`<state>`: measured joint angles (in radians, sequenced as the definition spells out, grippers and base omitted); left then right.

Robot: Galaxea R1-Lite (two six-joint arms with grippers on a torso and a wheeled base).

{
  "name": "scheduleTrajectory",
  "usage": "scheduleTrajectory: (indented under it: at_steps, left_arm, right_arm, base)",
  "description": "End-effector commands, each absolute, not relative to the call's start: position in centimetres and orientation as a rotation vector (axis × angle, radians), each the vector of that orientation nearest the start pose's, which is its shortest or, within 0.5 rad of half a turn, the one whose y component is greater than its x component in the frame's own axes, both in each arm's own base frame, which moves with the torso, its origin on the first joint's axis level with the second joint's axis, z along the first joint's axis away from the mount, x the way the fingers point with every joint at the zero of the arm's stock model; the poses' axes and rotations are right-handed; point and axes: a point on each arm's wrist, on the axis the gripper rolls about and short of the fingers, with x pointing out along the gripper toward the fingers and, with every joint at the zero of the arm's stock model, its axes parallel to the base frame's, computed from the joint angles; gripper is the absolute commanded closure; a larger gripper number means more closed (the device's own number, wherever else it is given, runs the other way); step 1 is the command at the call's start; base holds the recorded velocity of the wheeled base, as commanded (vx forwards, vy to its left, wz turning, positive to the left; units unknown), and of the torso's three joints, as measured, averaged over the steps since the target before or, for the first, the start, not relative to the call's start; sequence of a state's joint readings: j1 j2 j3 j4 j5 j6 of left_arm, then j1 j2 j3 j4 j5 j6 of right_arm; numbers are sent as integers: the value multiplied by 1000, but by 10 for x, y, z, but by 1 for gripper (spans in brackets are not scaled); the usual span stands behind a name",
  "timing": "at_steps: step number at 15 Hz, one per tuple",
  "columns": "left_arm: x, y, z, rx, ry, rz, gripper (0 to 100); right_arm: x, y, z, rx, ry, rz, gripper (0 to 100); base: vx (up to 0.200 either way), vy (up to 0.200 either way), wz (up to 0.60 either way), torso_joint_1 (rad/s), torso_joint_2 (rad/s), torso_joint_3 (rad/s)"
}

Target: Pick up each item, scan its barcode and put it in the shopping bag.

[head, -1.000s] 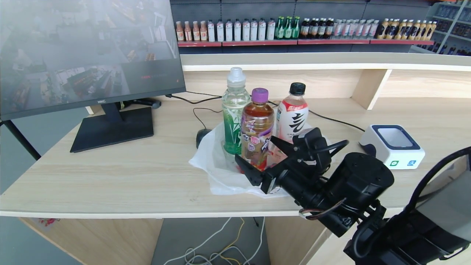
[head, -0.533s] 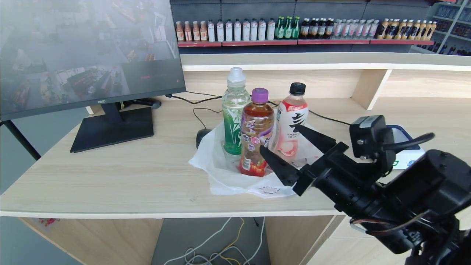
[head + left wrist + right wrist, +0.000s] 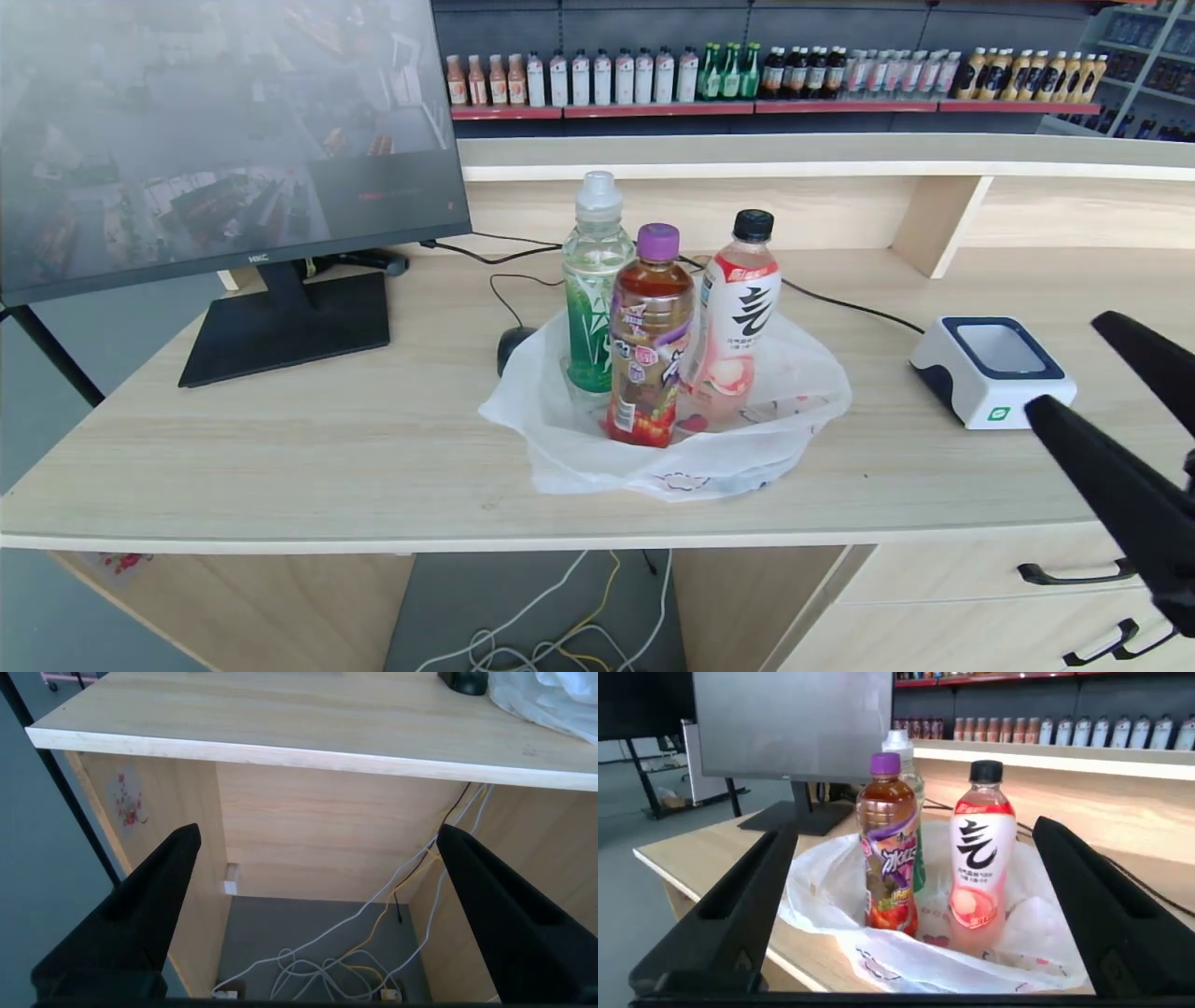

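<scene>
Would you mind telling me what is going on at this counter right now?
Three bottles stand upright in the white shopping bag on the counter: a green-labelled bottle, a purple-capped bottle and a black-capped bottle. The scanner sits to their right. The right gripper hangs open and empty near the scanner. The left gripper is open and empty, low in front of the counter.

light wood counter [image 3: 280, 448] | monitor [image 3: 215, 131] rear-left | bottle shelves [image 3: 766, 107] behind | drawers [image 3: 934, 569] | cables [image 3: 560, 639] underneath
</scene>
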<state>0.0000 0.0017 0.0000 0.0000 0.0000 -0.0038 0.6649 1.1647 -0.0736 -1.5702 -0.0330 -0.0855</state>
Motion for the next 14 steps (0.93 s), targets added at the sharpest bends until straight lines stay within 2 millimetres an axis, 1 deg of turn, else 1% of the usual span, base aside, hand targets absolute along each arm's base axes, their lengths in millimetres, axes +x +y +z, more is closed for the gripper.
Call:
scheduleTrajectory:
  at_steps: [1, 3, 4, 5, 7, 8, 9, 10, 11, 12, 13, 14]
  left_arm:
    - [-23, 0, 76, -5, 2, 0, 0]
    - [-23, 0, 76, -5, 2, 0, 0]
    - [-23, 0, 76, -5, 2, 0, 0]
    - [-23, 0, 76, -5, 2, 0, 0]
    - [-23, 0, 76, -5, 2, 0, 0]
    - [-23, 0, 76, -5, 2, 0, 0]
    - [-23, 0, 76, -3, 2, 0, 0]
    - [-23, 0, 76, -3, 2, 0, 0]
    - [-23, 0, 76, -3, 2, 0, 0]
    - [-23, 0, 76, -3, 2, 0, 0]
    - [-23, 0, 76, -5, 2, 0, 0]
    - [-23, 0, 76, -3, 2, 0, 0]
  right_arm:
    - [52, 34, 209, 124, -669, 510, 0]
    - [41, 27, 212, 100, -736, 489, 0]
    - [43, 28, 205, 71, -655, 502, 0]
    - [42, 28, 194, 39, -555, 524, 0]
    - [30, 21, 171, -20, -398, 589, 0]
    - [22, 16, 157, -39, -326, 599, 0]
    - [18, 13, 151, -49, -294, 602, 0]
    - [2, 1, 121, -105, -171, 610, 0]
    - [-9, -6, 100, -129, -120, 612, 0]
    - [-14, -10, 91, -134, -107, 615, 0]
    - [-21, -15, 84, -138, -58, 607, 0]
    - [-22, -15, 84, -142, -56, 592, 0]
  base:
    - [0, 0, 0, 0, 0, 0]
    - [0, 0, 0, 0, 0, 0]
    - [0, 0, 0, 0, 0, 0]
    - [0, 0, 0, 0, 0, 0]
    - [0, 0, 0, 0, 0, 0]
    - [0, 0, 0, 0, 0, 0]
    - [0, 0, 0, 0, 0, 0]
    - [0, 0, 0, 0, 0, 0]
    - [0, 0, 0, 0, 0, 0]
    - [0, 0, 0, 0, 0, 0]
    - [0, 0, 0, 0, 0, 0]
    - [0, 0, 0, 0, 0, 0]
